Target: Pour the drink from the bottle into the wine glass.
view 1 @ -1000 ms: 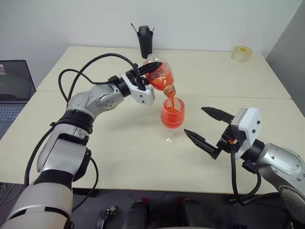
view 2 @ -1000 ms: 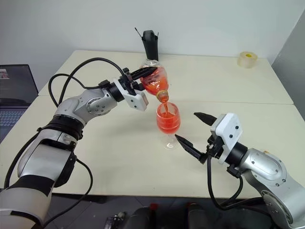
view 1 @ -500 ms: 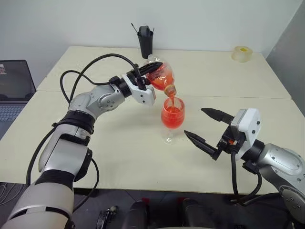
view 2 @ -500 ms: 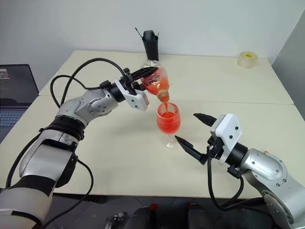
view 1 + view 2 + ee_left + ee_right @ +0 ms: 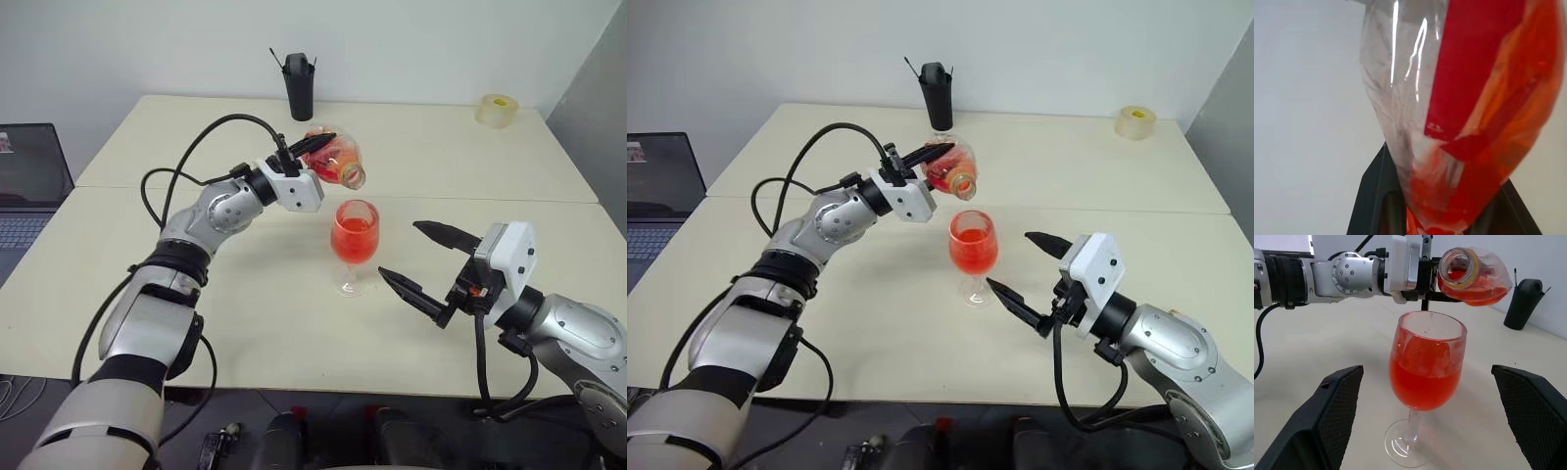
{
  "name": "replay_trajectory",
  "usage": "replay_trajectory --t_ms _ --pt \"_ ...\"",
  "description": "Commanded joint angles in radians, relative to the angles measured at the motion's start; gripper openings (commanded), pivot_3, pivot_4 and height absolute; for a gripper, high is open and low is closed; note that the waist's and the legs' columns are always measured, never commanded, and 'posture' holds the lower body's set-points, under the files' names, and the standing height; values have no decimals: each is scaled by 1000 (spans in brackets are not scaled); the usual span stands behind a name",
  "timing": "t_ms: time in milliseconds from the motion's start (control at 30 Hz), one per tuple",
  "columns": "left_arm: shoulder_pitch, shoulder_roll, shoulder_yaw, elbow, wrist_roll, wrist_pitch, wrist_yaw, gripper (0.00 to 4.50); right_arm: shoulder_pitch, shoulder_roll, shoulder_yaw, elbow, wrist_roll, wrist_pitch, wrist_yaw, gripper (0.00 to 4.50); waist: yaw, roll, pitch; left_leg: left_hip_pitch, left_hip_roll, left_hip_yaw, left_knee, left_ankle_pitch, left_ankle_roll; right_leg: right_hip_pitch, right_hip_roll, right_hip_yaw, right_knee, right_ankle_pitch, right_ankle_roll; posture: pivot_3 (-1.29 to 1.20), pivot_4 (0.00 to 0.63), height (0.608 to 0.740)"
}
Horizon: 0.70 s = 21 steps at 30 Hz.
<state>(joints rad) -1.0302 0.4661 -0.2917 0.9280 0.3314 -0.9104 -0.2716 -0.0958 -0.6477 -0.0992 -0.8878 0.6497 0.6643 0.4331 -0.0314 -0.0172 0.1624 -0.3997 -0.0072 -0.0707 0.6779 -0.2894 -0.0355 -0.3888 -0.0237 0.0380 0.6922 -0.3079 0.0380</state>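
Observation:
My left gripper (image 5: 319,150) is shut on the bottle (image 5: 339,163) and holds it nearly on its side, just above and behind the wine glass (image 5: 355,238). The open mouth of the bottle (image 5: 1475,277) points toward the glass rim, and nothing is flowing. Some red drink (image 5: 1484,161) lies pooled in the bottle beside its red label. The glass stands upright on the table, about half full of red drink (image 5: 1424,384). My right gripper (image 5: 401,251) is open, level, just right of the glass and not touching it.
A tall black holder (image 5: 299,86) stands at the table's (image 5: 245,313) far edge behind the bottle. A roll of tape (image 5: 498,110) sits at the far right corner. A laptop (image 5: 29,181) is off the table's left side.
The left wrist has rolled the bottle back from a steep downward tilt to nearly level, and the red stream into the glass has stopped. The right arm has not moved.

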Motion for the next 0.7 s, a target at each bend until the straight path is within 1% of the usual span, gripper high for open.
replay_trajectory --t_ms 33,133,167,233,433,600,700 --pt "4 -26 88 -86 -199 92 -133 898 -22 -4 -21 -9 8 -11 1 4500 -1 0 0 0 0 0 0 0 0 0 0 0 0 0 0 0 150 740" --pt "29 -57 146 -145 -331 250 -234 898 -38 -4 -22 -1 10 -14 6 4500 -1 0 0 0 0 0 0 0 0 0 0 0 0 0 0 0 150 740" --pt "38 -66 170 -166 -368 313 -249 895 -47 -3 -23 2 13 -15 7 4500 -2 0 0 0 0 0 0 0 0 0 0 0 0 0 0 0 150 740" --pt "49 -79 227 -190 -428 495 -242 845 -85 5 -32 13 33 -14 3 4500 -3 0 0 0 0 0 1 0 0 0 0 0 1 0 0 0 150 740" --pt "103 -77 327 -229 -461 868 -137 775 -231 -9 -87 77 142 71 -40 4500 -12 0 0 1 0 -1 1 0 1 0 1 0 3 0 0 0 150 740" --pt "168 -81 408 -285 -477 1080 -17 774 -360 -61 -87 115 274 211 -67 4500 -11 0 0 0 0 -2 1 0 0 -1 1 1 4 0 0 0 150 740" --pt "202 -82 433 -338 -471 1161 30 774 -454 -76 -87 158 368 301 -110 4500 -9 0 0 0 1 -2 1 0 0 -1 0 0 4 0 0 0 150 740"
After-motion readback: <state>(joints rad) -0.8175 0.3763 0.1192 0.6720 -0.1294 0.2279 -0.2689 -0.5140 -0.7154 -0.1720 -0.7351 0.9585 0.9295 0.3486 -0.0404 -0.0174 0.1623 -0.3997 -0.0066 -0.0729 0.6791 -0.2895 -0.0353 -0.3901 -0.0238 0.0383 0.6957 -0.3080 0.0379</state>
